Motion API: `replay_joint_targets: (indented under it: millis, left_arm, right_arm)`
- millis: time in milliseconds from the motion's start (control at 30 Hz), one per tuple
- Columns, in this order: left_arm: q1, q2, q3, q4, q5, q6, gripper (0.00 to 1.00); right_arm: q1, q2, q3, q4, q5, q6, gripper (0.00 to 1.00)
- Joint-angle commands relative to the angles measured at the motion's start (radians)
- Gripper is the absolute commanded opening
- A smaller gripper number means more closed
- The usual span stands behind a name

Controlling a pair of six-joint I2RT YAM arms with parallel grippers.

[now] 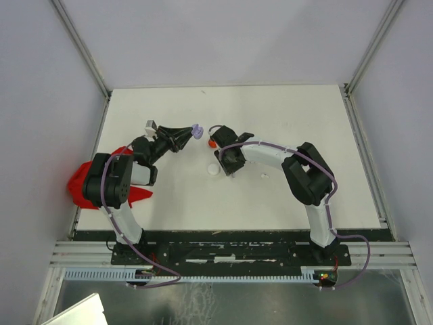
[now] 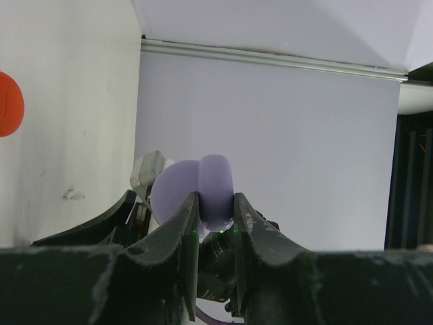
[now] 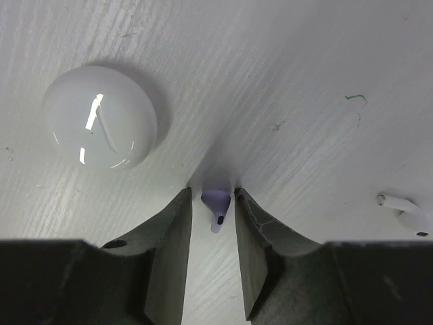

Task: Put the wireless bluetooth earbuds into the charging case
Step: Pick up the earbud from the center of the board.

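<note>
White tabletop (image 1: pixel 304 135), seen from overhead: the left gripper (image 1: pixel 191 133) is raised near mid-table and carries the lilac charging case (image 1: pixel 197 131) at its tip. The right gripper (image 1: pixel 229 169) points down at the surface just beside a white disc (image 1: pixel 213 170). A red disc (image 1: pixel 212 143) lies between the two grippers, a white earbud (image 1: pixel 264 176) lies to the right of the right gripper, and a red cloth (image 1: pixel 84 186) sits at the left table edge. Left wrist view: both fingers (image 2: pixel 186 223) are clenched on the lilac charging case, which shows as two rounded lobes held clear of the table; the red disc shows at the left border. Right wrist view: the fingers (image 3: pixel 172 237) stand down on the table, closely flanking the lilac earbud (image 3: pixel 216 201), which lies on the surface between them; whether the pads press on it cannot be told. The white disc lies up and left of the fingertips, apart from them; the white earbud lies well off to the right.
</note>
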Motion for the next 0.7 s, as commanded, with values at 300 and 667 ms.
replay_joint_targets:
  millis: [300,667]
  left_arm:
    - [0.009,-0.035,-0.004,0.061,0.024,0.024,0.03]
    - [0.009,-0.030,-0.003,0.066,0.026,0.022,0.03]
  right_arm:
    - [0.003,0.030,0.039,-0.009,0.024,0.021,0.33]
    - [0.001,0.024,0.031,-0.014,0.038,0.024,0.21]
